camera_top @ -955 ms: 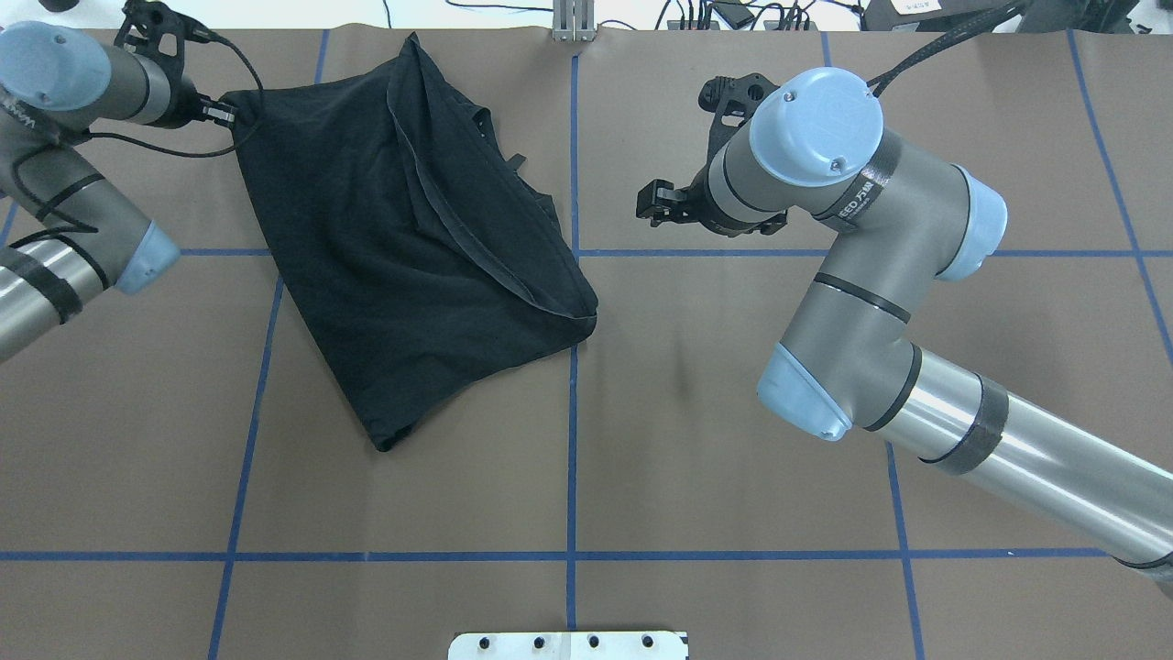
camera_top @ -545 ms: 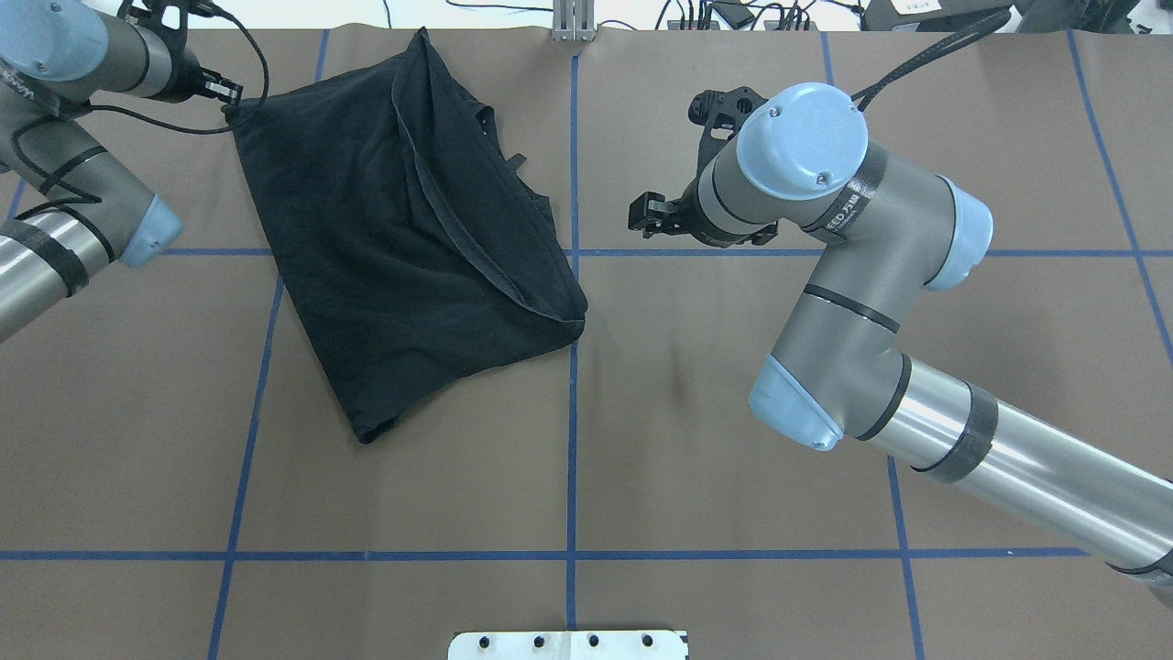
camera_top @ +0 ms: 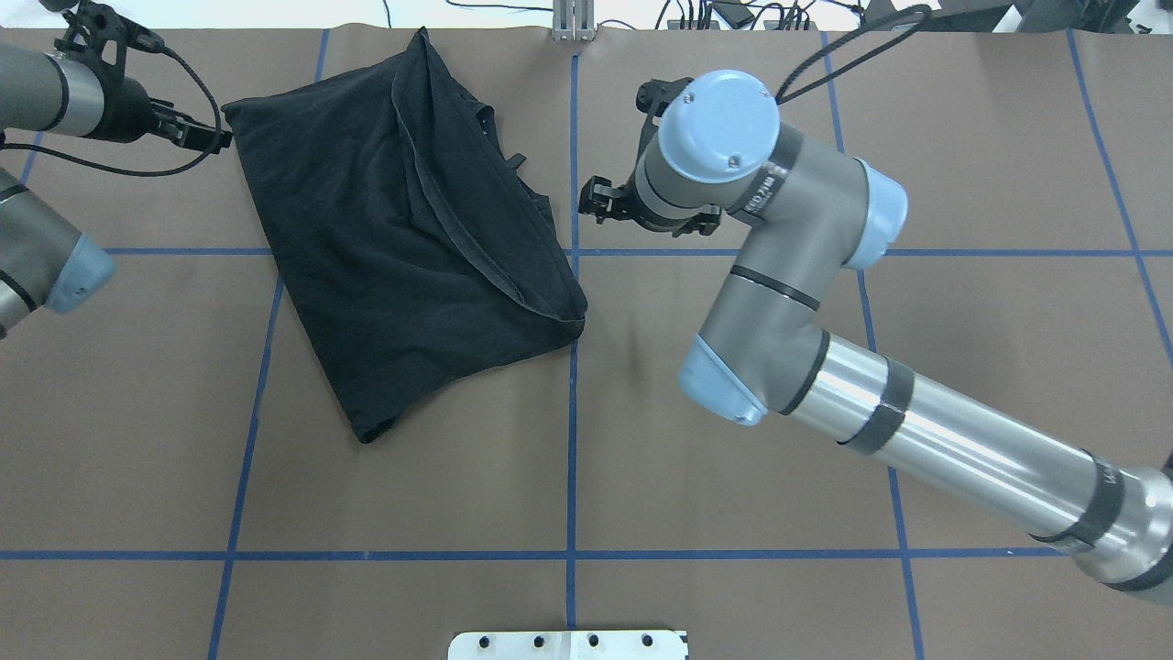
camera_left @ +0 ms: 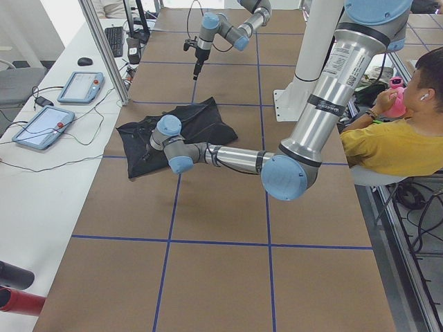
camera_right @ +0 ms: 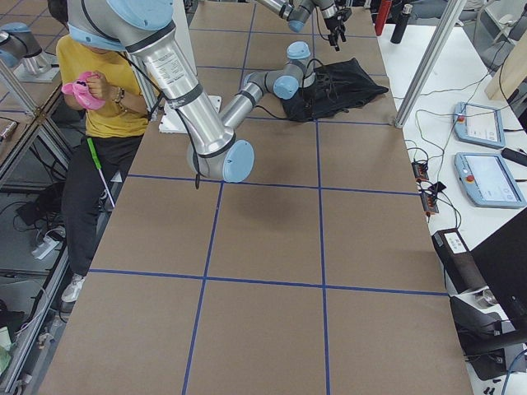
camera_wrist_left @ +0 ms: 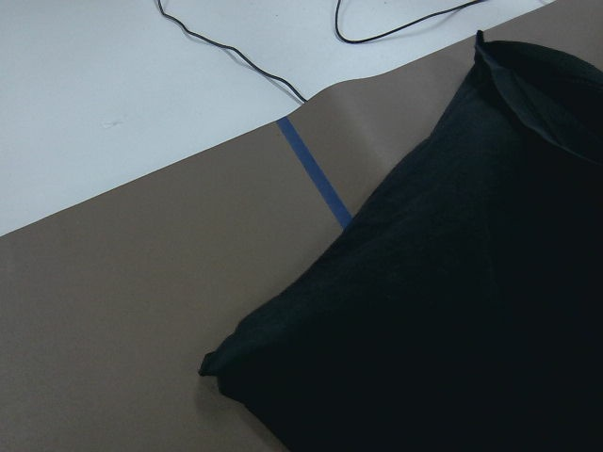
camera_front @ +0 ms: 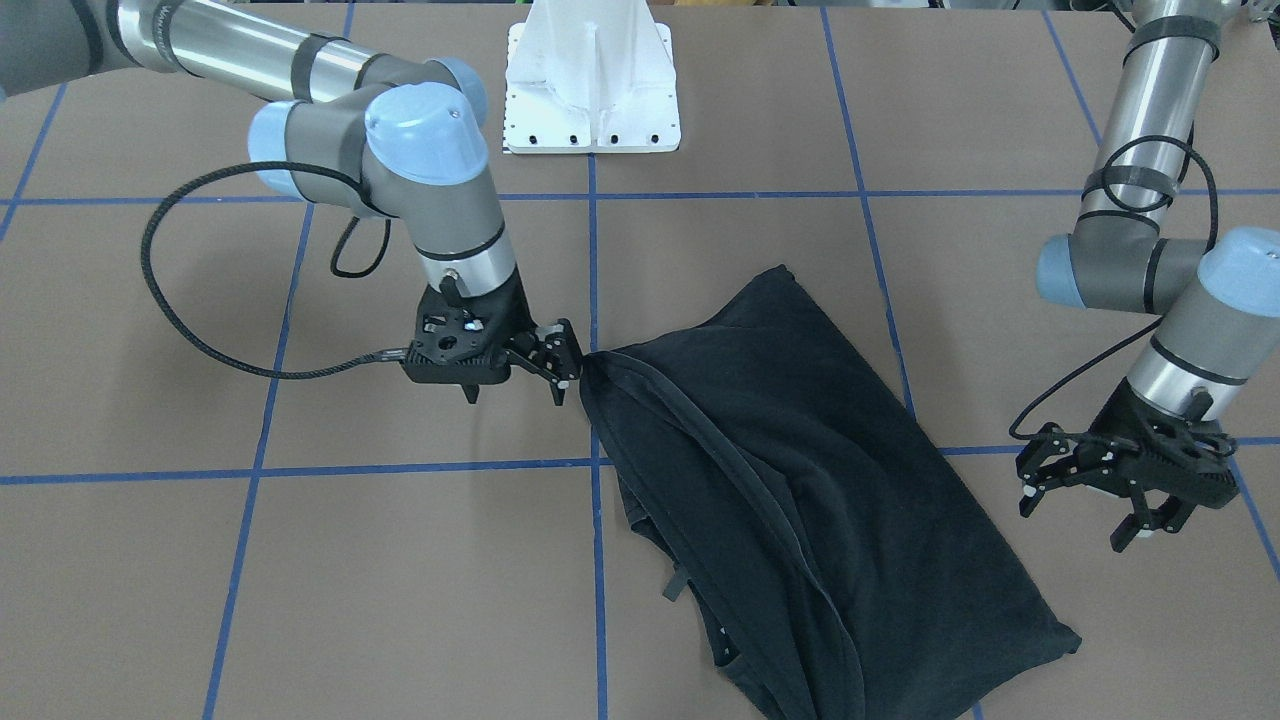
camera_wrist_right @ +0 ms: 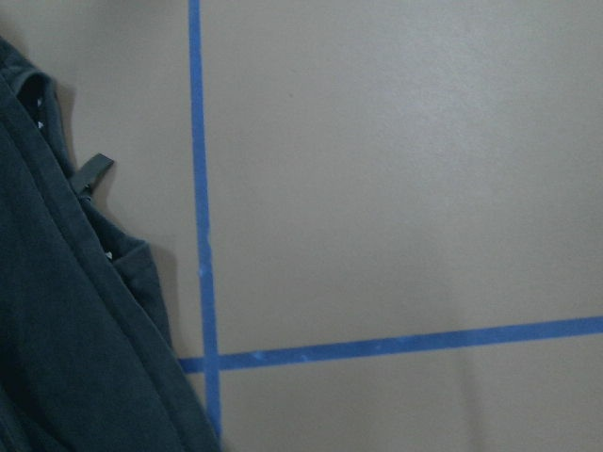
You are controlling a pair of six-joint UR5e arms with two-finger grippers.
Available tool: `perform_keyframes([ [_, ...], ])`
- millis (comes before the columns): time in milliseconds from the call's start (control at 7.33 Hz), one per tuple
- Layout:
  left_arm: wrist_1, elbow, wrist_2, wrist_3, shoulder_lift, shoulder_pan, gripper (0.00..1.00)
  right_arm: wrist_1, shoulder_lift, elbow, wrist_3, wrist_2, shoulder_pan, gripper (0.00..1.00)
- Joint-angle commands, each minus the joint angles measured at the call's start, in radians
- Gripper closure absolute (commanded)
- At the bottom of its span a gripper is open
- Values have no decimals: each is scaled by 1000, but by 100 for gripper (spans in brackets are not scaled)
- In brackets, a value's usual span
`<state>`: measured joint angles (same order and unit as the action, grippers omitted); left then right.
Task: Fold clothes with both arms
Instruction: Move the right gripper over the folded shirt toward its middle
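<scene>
Folded black cotton T-shirt (camera_top: 394,247) on brown blue-taped worktop (camera_top: 733,477), black two-finger left gripper (camera_front: 1078,515) open nearby, right gripper (camera_front: 565,392) open beside its edge.

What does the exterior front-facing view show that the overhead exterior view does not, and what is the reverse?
Only the front-facing view shows much of the white mounting base and the spread fingers of the left gripper. Only the overhead view shows the whole black T-shirt, which the front-facing view cuts off at its lower edge, and the cables beyond the table's far edge. Both show the brown table with blue tape lines, the left arm, the right arm, and the right gripper open beside the shirt.
</scene>
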<state>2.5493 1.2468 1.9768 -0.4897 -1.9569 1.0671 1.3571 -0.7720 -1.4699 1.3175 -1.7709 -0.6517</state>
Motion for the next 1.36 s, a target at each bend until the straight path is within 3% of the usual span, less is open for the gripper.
perform_keyframes([
  [0, 0, 77, 8, -68, 48, -1, 0, -219, 114, 259, 52, 19, 4, 0],
  [409, 0, 125, 10, -110, 87, -3, 0, -427, 290, 613, 104, 77, 27, 5],
  [682, 0, 123, 10, -110, 87, -4, 0, -478, 307, 675, 120, 126, 46, 13],
  [955, -1, 121, 10, -112, 87, -4, 0, -481, 304, 683, 120, 140, 56, 16],
  [1227, -1, 118, 10, -110, 87, -6, 0, -483, 306, 697, 120, 151, 61, 27],
])
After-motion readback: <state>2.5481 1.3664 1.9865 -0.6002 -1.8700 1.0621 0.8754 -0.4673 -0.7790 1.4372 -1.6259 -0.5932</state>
